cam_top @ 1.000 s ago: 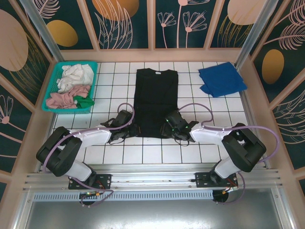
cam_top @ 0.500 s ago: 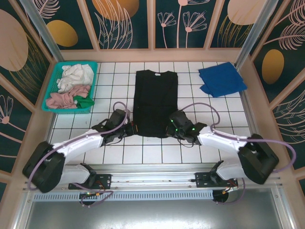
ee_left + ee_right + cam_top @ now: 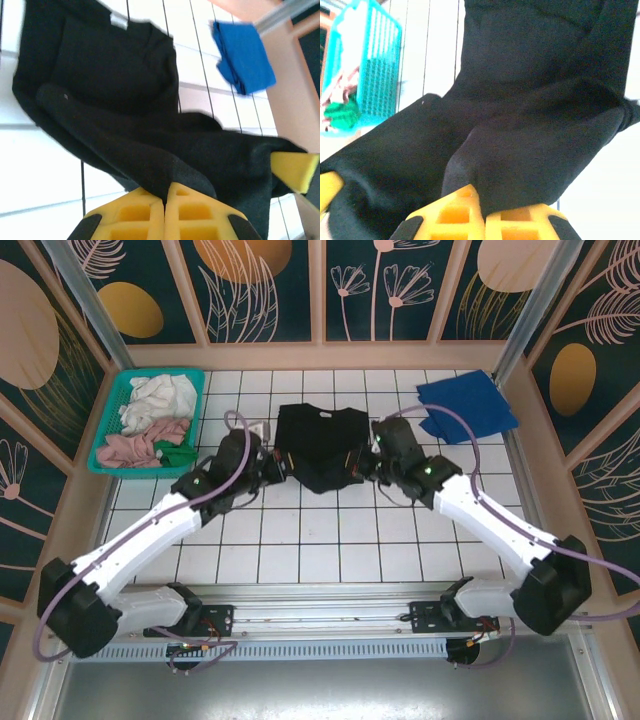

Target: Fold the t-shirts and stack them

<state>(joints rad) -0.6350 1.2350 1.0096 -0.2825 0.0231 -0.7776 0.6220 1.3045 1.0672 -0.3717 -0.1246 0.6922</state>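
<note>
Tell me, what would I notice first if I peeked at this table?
The big black t-shirt in the table's middle, bunched up between the left claw and the right claw, each shut on its cloth. Next, a bright blue t-shirt lies at the far right, and a teal basket of clothes sits at the far left.

A black t-shirt (image 3: 320, 445), a royal-blue t-shirt (image 3: 465, 405), a teal basket (image 3: 140, 472), white tiles (image 3: 300, 550).
</note>
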